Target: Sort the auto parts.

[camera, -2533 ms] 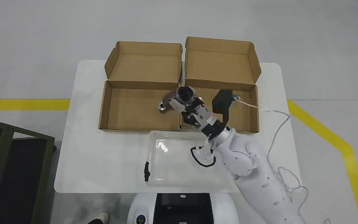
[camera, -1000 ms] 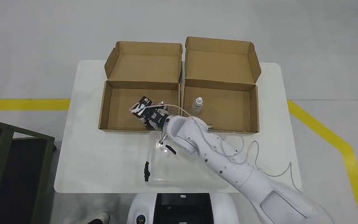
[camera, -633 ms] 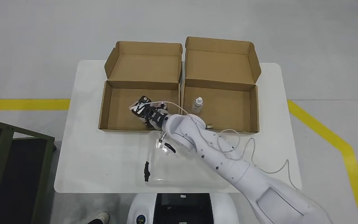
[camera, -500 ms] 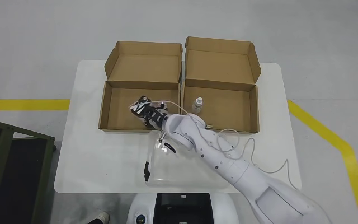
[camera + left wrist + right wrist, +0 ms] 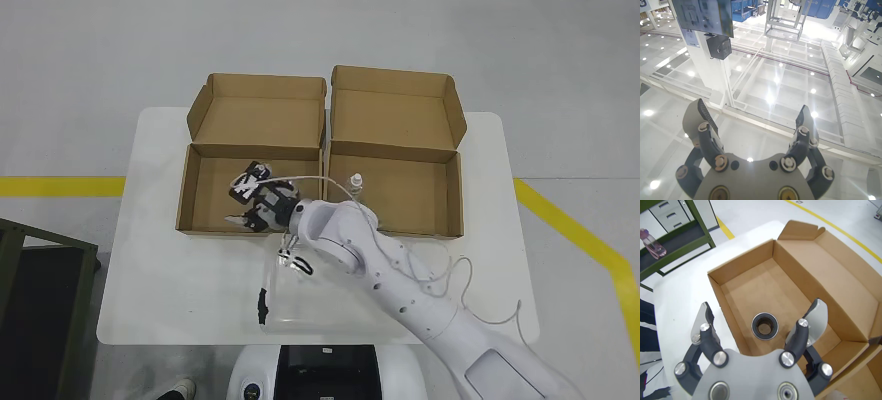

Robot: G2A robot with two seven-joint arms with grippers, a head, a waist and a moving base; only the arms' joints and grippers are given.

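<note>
Ring (image 5: pixel 764 328) is seen lying flat on the floor of a box (image 5: pixel 745 262), just below the right gripper (image 5: pixel 762 304) and between its widely spread fingers, touched by neither. A second box (image 5: pixel 400 195) is set beside the gripper's box, with a small white part (image 5: pixel 352 182) inside. A clear tray (image 5: pixel 310 305) is placed on the table (image 5: pixel 160 270), on the robot's side of that gripper. The left gripper (image 5: pixel 752 106) is held wide and empty, pointed at the ceiling
</note>
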